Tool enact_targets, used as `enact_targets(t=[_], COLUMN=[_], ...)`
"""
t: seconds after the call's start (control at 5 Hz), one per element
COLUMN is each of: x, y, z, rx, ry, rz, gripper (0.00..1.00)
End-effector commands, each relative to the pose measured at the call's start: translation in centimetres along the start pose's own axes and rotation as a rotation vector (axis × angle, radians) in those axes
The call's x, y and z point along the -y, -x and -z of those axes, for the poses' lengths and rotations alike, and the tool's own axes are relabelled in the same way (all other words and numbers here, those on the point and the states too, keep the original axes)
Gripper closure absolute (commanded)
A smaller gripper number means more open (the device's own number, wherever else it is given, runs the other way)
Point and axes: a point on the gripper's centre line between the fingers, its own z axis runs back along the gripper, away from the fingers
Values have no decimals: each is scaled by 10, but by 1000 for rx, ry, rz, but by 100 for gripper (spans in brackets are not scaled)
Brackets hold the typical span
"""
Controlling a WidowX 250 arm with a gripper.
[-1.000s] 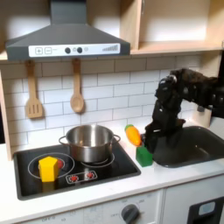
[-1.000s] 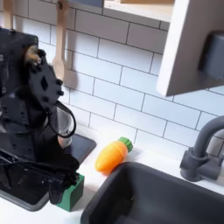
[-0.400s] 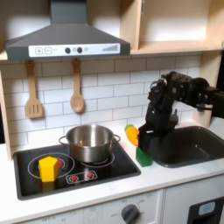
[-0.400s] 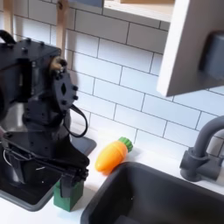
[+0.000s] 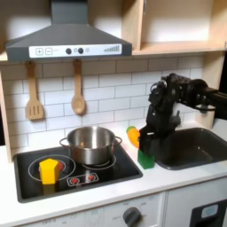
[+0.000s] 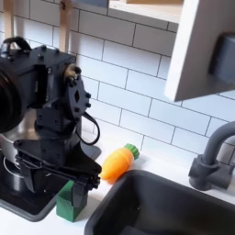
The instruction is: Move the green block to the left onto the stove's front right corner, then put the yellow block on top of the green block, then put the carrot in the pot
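Observation:
The green block sits on the white counter between the stove and the sink. My gripper hangs right over it, open, with its dark fingers reaching down to the block's top edges. The orange carrot lies just behind the block, near the tiled wall. On the stove's back right burner stands the steel pot. The yellow block rests on the front left burner.
A dark sink basin lies to the right of the block in both exterior views, with a grey faucet behind it. Two wooden utensils hang on the tiled wall under the range hood.
My arm has shifted slightly left in the first exterior view, bringing the gripper over the green block. The blocks, carrot and pot have stayed in place.

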Motion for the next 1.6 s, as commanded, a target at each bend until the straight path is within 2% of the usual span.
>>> enact_targets(t=[0.0,0.6,0.8,1.0,1.2,1.4], x=[0,0,1,4,8,10], y=[0,0,-2,-13,-15,-19], z=[0,0,8,7,17,25], rx=[0,0,4,35,17,3], ry=[0,1,-5,2,11,6], rz=[0,0,2,-1,2,5], gripper=[0,0,0,0,0,0])
